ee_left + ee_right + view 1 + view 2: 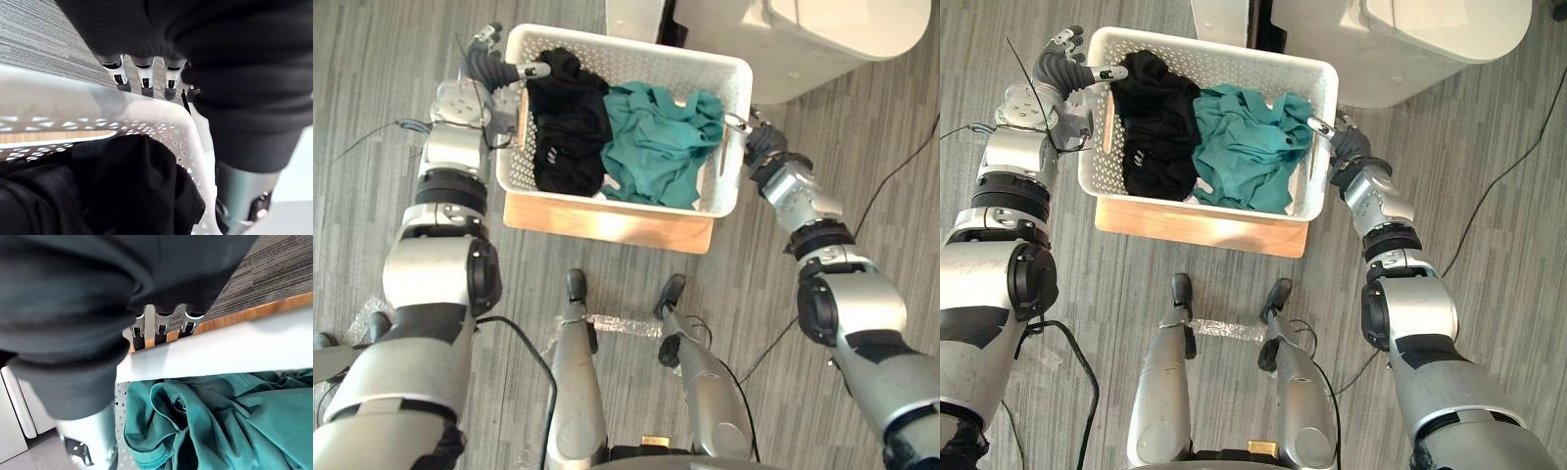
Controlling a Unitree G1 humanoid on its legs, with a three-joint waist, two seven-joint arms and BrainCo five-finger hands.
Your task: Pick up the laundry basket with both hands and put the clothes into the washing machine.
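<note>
A white perforated laundry basket [626,51] rests on a low wooden stand [607,223] in front of me. Inside lie black clothes [566,122] on the left and teal clothes [656,142] on the right. My left hand [489,69] is open over the basket's left rim, with the thumb over the rim on the inside and the fingers [144,81] down its outside. At the opposite rim [220,355], my right hand [759,142] is open the same way, fingers [159,325] outside and thumb inside above the teal cloth [220,421]. The white washing machine [803,39] stands just beyond the basket, at the far right.
Grey plank floor surrounds the stand. A strip of clear plastic wrap [626,325] lies on the floor close in front of me. The washing machine's body almost touches the basket's far right corner.
</note>
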